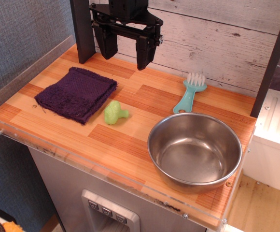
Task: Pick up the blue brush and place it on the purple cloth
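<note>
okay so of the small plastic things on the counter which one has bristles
The light turquoise plastic brush, lying beside the steel bowl with white bristles toward the wall. The green broccoli-shaped toy near the purple cloth has none.

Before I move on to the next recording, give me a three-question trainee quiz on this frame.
1. True or false: the pincer is holding the blue brush.
2. What lies between the purple cloth and the steel bowl? A) a sponge B) a green broccoli toy C) a spoon
3. Fill in: the brush's bristles point toward the ____ wall.

Key: 1 false, the pincer hangs open and empty above the counter; 2 B; 3 back.
</note>
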Controlling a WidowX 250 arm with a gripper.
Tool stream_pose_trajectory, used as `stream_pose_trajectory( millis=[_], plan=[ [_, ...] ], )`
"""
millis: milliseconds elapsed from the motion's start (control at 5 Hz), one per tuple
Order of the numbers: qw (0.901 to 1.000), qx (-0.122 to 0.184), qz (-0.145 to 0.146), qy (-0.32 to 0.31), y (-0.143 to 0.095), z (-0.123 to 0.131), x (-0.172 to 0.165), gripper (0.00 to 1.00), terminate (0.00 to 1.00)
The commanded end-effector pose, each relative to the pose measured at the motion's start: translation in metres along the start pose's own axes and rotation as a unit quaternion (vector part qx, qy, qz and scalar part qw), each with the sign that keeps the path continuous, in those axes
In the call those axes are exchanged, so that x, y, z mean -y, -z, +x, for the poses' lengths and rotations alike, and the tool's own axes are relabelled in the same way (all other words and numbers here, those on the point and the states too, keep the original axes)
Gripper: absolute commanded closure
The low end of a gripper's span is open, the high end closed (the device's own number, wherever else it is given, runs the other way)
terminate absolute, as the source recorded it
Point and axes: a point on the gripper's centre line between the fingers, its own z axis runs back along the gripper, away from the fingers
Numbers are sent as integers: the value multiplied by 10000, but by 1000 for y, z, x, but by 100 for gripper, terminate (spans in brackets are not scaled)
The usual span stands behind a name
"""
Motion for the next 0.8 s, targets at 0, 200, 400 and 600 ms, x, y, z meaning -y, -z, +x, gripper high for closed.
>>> stream_pose_trajectory(
  millis=[0, 200, 400, 600],
  plan=[
    [10000, 0, 0, 0, 0, 0, 0, 0, 0],
    [9996, 77, -175, -203, 9, 21, 12, 0, 0],
    [9973, 311, -354, -560, 18, 51, 27, 0, 0],
    [9962, 419, -347, -684, 33, 83, 46, 0, 0]
  ],
)
